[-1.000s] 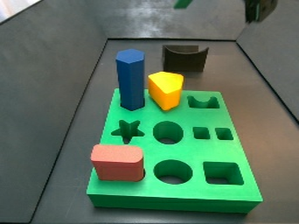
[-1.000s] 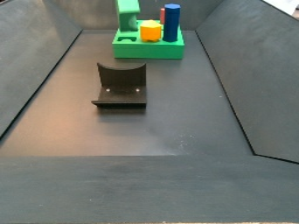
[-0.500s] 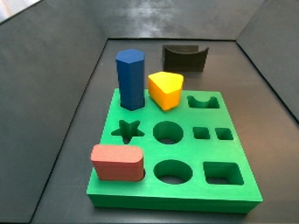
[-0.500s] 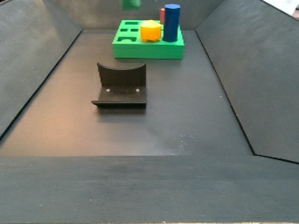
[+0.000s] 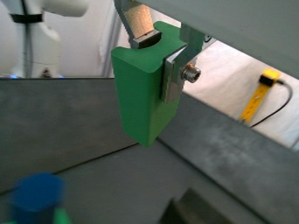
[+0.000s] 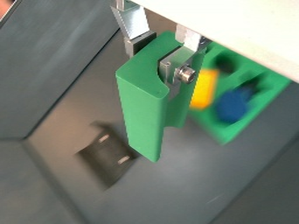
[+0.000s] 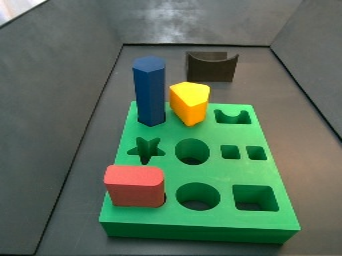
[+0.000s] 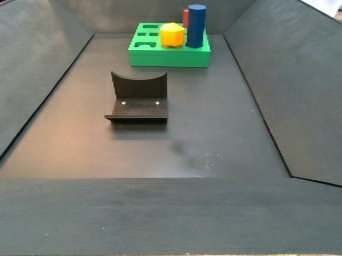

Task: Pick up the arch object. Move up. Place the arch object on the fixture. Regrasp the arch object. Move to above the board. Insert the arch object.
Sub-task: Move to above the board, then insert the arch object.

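**Arch object held aloft, out of both side views**

One hand [image 5: 167, 59] shows only in the wrist views, its silver fingers [image 6: 177, 68] clamped on one arch object [image 5: 146, 92], high above the floor. Both side views show neither. They show one board [image 7: 214, 215] carrying one blue prism [image 7: 148, 90], one yellow block [image 7: 190, 102] and one red block [image 7: 134, 185], plus one fixture [image 8: 136, 97]. The arch's notch is hard to make out.
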